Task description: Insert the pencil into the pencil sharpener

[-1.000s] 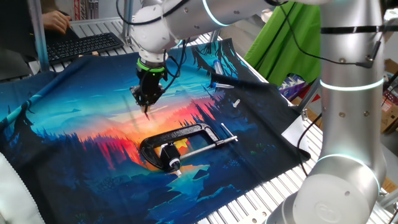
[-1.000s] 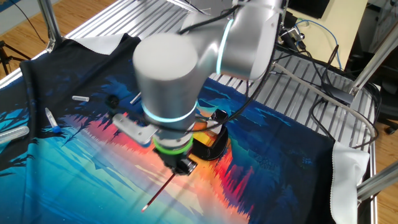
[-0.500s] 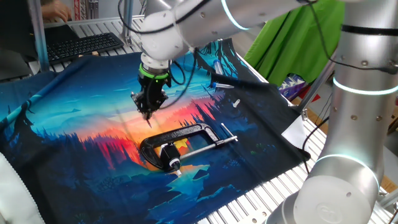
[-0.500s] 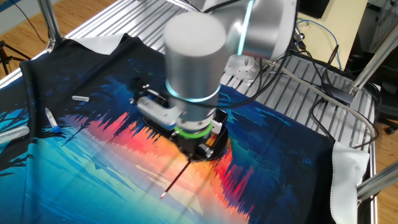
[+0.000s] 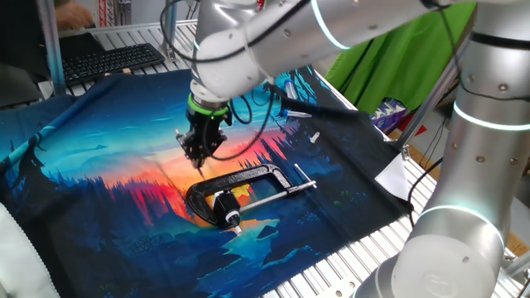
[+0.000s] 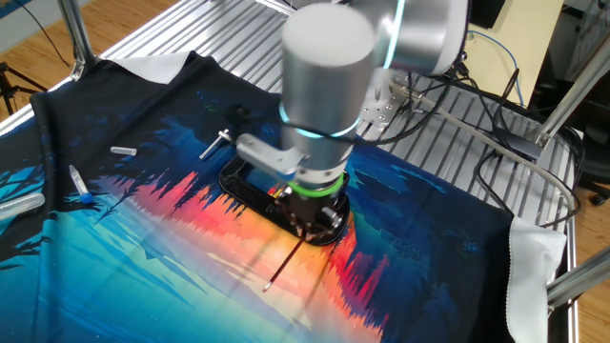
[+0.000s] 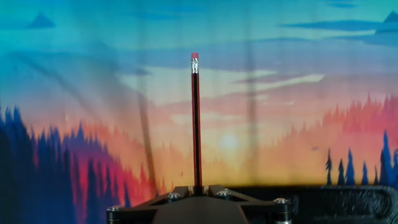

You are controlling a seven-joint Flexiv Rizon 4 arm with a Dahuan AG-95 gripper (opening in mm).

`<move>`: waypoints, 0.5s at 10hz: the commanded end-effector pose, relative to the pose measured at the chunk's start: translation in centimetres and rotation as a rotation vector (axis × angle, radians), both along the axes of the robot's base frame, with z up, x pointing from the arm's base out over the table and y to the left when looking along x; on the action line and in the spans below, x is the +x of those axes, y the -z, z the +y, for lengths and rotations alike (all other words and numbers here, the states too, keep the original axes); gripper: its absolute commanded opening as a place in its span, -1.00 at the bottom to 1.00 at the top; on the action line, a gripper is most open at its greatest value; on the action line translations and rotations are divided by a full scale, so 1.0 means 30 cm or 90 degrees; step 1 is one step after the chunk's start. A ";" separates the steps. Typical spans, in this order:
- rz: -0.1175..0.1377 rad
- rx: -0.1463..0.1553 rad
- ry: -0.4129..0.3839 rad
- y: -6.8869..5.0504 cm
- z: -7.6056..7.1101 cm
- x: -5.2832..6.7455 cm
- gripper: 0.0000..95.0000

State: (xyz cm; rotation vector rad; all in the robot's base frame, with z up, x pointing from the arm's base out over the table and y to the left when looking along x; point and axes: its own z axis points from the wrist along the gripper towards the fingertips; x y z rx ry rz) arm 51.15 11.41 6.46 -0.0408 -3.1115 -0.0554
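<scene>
the pencil [image 7: 196, 124] is pinched between the fingers of the gripper [image 6: 307, 232], jaws closed onto its shaft near one end, so it sticks out at a slant across the fingers and hangs above the printed cloth [image 5: 91, 157]. in the hand view the free end shows a metal band and a small pink cap, which looks like the eraser end, so the end meant for sharpening appears to be the short one just below the fingertips; i cannot confirm that from the other views, where the stick is thin and blurred. the pencil sharpener [image 5: 236, 194] sits as a small black block with a white ring inside the black c-clamp [image 5: 240, 184], just beside the clamp's screw pad, low on the cloth. the gripper hovers near the clamp's far bar, not yet over the sharpener.

to do this step well, i judge the arm has to bring the pencil's short end below the fingers level with the sharpener's hole and line the shaft up with the hole's axis before pushing. the hole itself is too small to make out here, so its direction is unknown. the clamp frame crowds the sharpener, so the approach should come from the open side, slowly, with the pencil kept straight; a sideways push could bend it in the grip or snag the clamp.
</scene>
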 end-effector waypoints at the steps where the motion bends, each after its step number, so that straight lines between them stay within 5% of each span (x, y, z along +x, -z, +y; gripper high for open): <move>1: -0.003 -0.003 0.003 -0.008 0.008 -0.038 -1.00; 5: -0.001 -0.021 -0.009 -0.009 0.006 -0.084 -1.00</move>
